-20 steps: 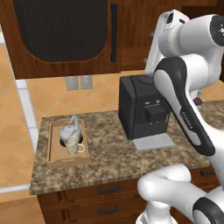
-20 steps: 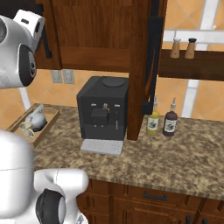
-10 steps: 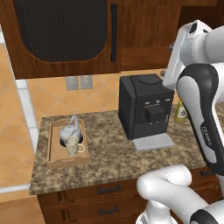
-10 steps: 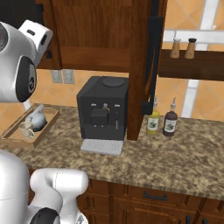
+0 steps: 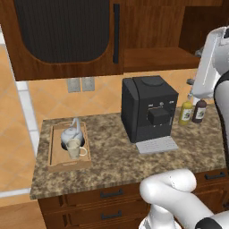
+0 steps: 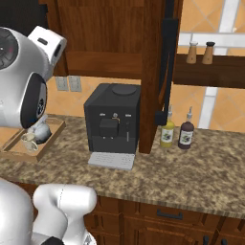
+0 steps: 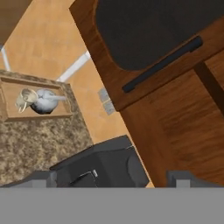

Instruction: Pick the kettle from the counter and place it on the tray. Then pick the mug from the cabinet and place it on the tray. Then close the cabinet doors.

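Observation:
The light-wood tray (image 5: pixel 54 152) lies at the left end of the granite counter (image 5: pixel 116 163). In it stand the silver kettle (image 5: pixel 71 133) and, touching its front, the cream mug (image 5: pixel 75 150). The hand view shows them too: kettle (image 7: pixel 44 100), mug (image 7: pixel 25 99), tray (image 7: pixel 35 117). The cabinet's left door (image 5: pixel 62 31) is shut; the right door (image 6: pixel 167 72) stands swung open, edge-on, baring the wooden shelf (image 5: pixel 156 58). My gripper (image 7: pixel 116 180) is open and holds nothing, high above the coffee machine and facing the left door's bar handle (image 7: pixel 162 63).
A black coffee machine (image 5: pixel 150 109) stands mid-counter under the open shelf. Two bottles (image 6: pixel 167 134) (image 6: pixel 185 135) sit right of it beside the open door. Two shakers (image 6: pixel 192 51) stand on a wall shelf. Dark drawers (image 5: pixel 112 194) run below the counter.
My arm has swung right and somewhat down, away from in front of the coffee machine, toward the cabinet's open side. Kettle, mug and tray have not moved.

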{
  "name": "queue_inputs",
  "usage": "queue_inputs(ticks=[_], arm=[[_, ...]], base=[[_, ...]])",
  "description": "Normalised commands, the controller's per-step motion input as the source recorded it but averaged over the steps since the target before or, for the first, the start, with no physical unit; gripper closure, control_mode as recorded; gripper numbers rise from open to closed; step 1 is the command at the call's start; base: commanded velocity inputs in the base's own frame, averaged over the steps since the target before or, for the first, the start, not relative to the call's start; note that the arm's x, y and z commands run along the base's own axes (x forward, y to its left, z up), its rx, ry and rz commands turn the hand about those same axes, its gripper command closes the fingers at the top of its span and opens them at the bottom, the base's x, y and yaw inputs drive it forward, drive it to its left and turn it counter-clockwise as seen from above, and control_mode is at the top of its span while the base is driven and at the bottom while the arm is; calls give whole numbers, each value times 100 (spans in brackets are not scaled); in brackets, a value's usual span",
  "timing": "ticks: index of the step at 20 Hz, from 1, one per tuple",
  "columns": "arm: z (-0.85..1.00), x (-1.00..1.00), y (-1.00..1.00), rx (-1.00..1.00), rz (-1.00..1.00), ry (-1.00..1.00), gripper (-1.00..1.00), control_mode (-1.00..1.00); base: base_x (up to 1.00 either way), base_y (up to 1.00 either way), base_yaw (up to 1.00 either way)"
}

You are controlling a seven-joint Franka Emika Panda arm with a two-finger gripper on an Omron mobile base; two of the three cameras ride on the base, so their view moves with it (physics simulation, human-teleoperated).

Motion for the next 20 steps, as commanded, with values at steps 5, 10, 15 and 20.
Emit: queue_inputs(ticks=[5,10,15,20], arm=[[0,-79,-63,0,0,-7,-100,-100],[-5,-40,-62,0,0,-12,-100,-100],[-19,-30,-61,0,0,-41,-100,-100],[-22,-11,-61,0,1,-14,-100,-100]], base=[[0,0,0],[0,0,0],[0,0,0],[0,0,0]])
